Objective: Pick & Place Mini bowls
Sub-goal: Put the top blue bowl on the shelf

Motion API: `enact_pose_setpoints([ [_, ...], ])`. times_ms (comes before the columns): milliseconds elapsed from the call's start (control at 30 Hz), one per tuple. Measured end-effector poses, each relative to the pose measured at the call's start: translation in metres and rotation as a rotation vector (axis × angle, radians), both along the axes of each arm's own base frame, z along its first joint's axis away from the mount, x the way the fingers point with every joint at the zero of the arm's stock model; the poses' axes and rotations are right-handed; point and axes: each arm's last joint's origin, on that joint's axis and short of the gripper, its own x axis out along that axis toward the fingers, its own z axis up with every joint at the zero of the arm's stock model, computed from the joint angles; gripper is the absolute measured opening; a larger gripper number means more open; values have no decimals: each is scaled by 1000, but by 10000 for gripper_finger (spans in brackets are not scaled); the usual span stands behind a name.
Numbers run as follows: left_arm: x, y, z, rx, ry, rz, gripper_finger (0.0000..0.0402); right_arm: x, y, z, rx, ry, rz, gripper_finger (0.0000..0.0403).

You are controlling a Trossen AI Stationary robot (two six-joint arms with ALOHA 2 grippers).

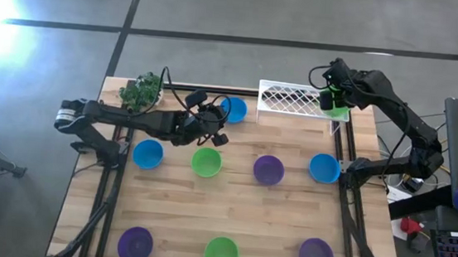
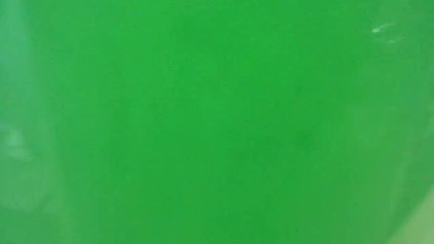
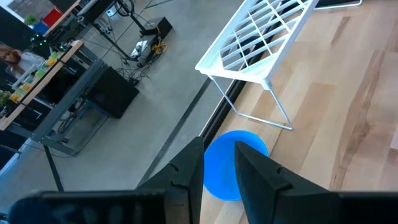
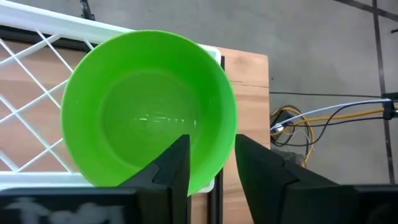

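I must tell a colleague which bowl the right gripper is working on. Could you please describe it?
Find the white wire rack at the table's far edge. At its right end, under the right gripper, sits a green bowl. It is the only bowl on the rack; most others lie on the wooden table.

The pale planked wooden tabletop (image 1: 280,208) looks smooth and matt. The round bright green plastic bowl (image 4: 149,109) is glossy — light glints inside it. The white wire rack (image 3: 261,37) looks smooth-coated, the grey floor (image 1: 223,7) dull.

Grey concrete floor (image 1: 223,7) (glare far left)
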Motion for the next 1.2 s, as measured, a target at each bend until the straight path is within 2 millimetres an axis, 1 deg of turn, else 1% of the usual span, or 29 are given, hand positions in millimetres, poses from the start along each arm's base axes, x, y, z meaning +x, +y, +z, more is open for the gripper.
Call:
enact_pose_setpoints([
  [167, 0, 1, 0, -1, -2, 5, 92, -1, 1, 13, -34, -34, 10, 125],
  [333, -1, 8, -1, -21, -4, 7, 92, -4, 9, 33, -59, -126, 45, 112],
  [467, -2, 18, -5, -101, 30, -69, 92, -9, 21, 46, -82, -192, 96, 103],
  [600, -5, 33, -9, -199, 69, -164, 92, -12, 34, 53, -107, -222, 164, 95],
  [800, -7, 51, -13, -132, 204, -305, 92, -10, 51, 60, -129, -263, 304, 87],
  [933, -3, 63, -26, -200, 229, -365, 92, -8, 61, 63, -146, -288, 366, 82],
  [1033, 2, 70, -42, -249, 262, -381, 92, -7, 67, 64, -141, -304, 414, 79],
  [1200, 14, 75, -69, -294, 337, -413, 92, -4, 72, 66, -144, -319, 452, 81],
])
